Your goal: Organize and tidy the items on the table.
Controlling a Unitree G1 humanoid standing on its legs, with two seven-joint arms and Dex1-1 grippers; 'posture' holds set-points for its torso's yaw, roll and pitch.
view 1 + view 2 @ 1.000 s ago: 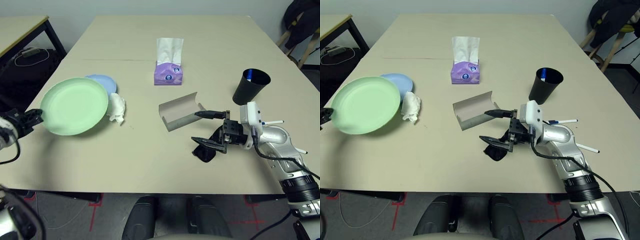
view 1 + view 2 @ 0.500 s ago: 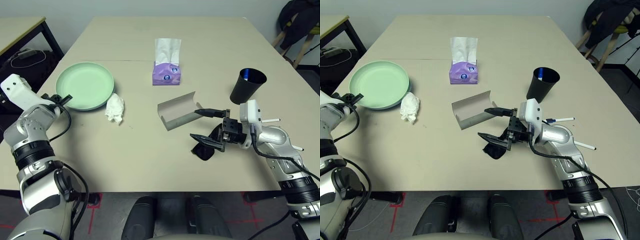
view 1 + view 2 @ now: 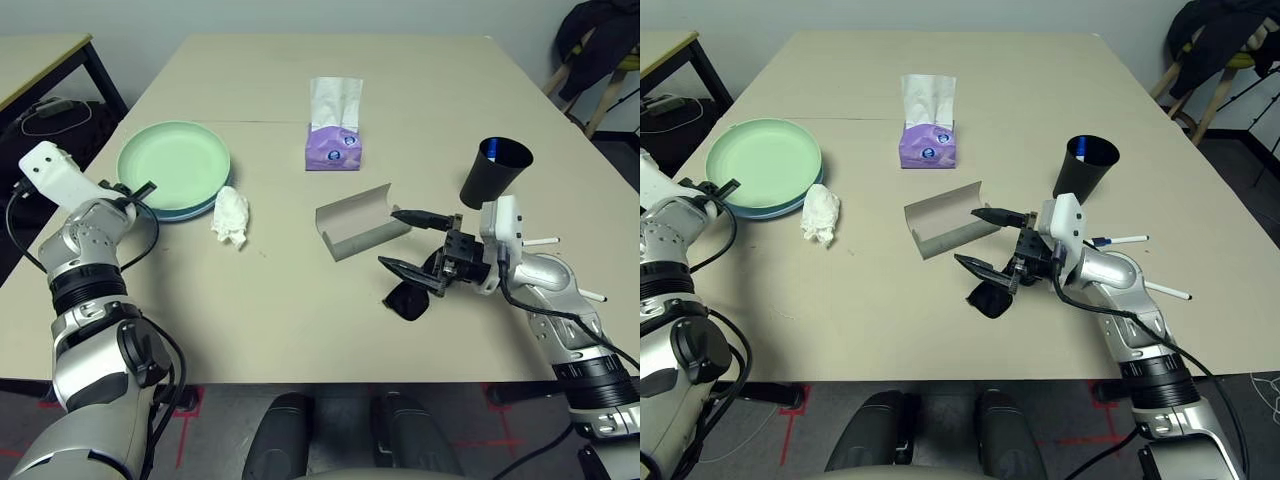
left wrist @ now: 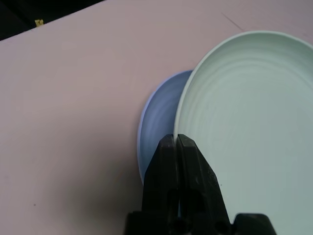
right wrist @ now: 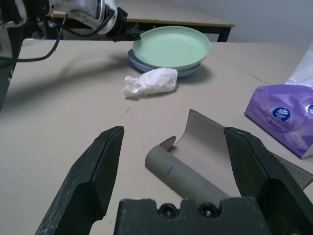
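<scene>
Gripping the green plate (image 3: 175,165) by its rim: left gripper (image 4: 177,136), fingers clenched on the edge. Green plate sits over the blue plate (image 4: 159,110), offset, so part of the blue one shows below it. Both are at the robot's left side of the table (image 3: 300,300).

Crumpled tissue (image 3: 231,217) is just beside the plates. Purple tissue box (image 3: 333,148) stands farther back near the middle, white sheet sticking up.

Grey glasses case (image 3: 360,225) lies open in front of the box, toward the robot's right. Right gripper (image 3: 975,240) is beside it with fingers spread wide, nothing between them. Black sunglasses (image 3: 990,299) are on the table under that gripper, partly hidden.

Black cup (image 3: 1085,168) is on the robot's right, blue item (image 3: 1081,148) inside. Two white pens (image 3: 1122,240) lie by the right forearm (image 3: 1120,290), partly hidden in the left eye view.
</scene>
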